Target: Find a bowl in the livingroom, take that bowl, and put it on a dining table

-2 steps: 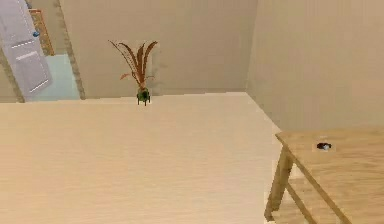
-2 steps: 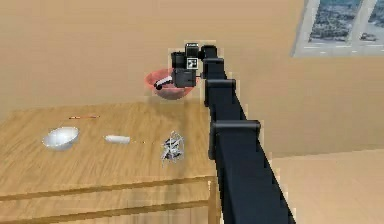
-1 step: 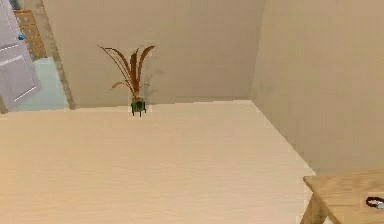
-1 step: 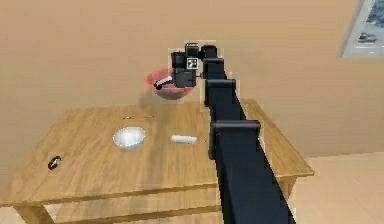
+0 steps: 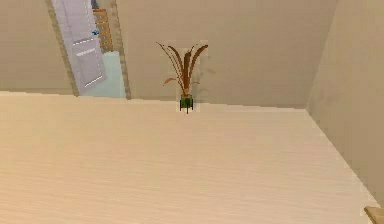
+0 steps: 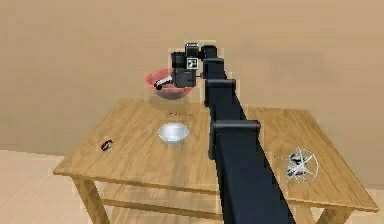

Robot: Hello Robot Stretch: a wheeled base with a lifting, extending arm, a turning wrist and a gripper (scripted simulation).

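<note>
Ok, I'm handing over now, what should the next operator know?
Gripper: arm extended, gripper at the red bowl near the wooden table's far edge. It holds the bowl up off the table.
A pale bowl also sits mid-table.
Done: bowl found and reached.
Left: carry the bowl to a dining table and set it down.

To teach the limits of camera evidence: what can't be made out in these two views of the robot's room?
Arm side view: the small dark thing and white wiry thing on the table, too small to name.
Forward view: the room past the door, cut off by its frame.
</note>
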